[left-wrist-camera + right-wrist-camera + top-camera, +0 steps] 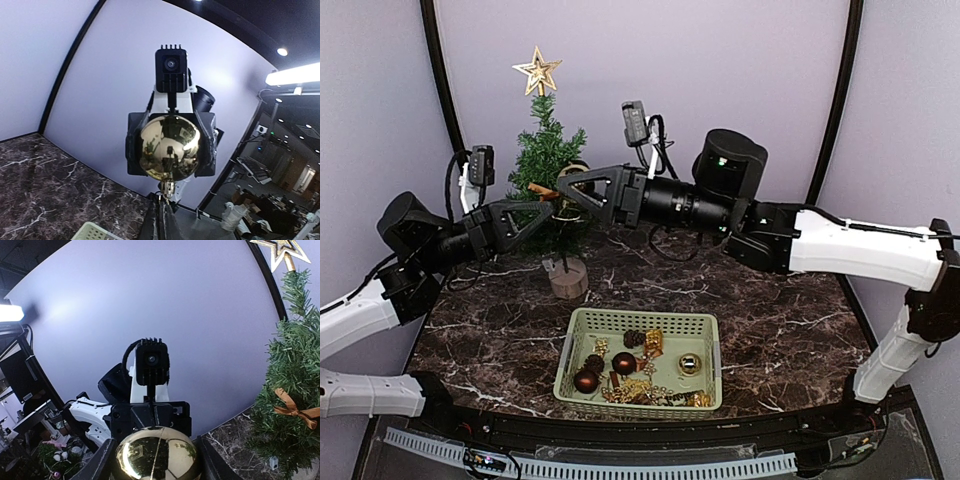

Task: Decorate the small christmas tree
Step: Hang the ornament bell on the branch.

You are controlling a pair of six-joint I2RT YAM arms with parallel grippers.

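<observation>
Clamping bauble (157, 455), right fingers (100, 462), wrist views

Dark marble table (780, 330) bears the small christmas tree (545, 155) and, seemingly apart, a basket (712, 360).

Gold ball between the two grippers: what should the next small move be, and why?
Probably the right gripper should ease open slowly. It holds the gold ball between its fingers, while the left gripper is shut at the ball's cap, beside the tree. Whether the left actually pinches the hanging loop is unclear, hence slowly.
</observation>
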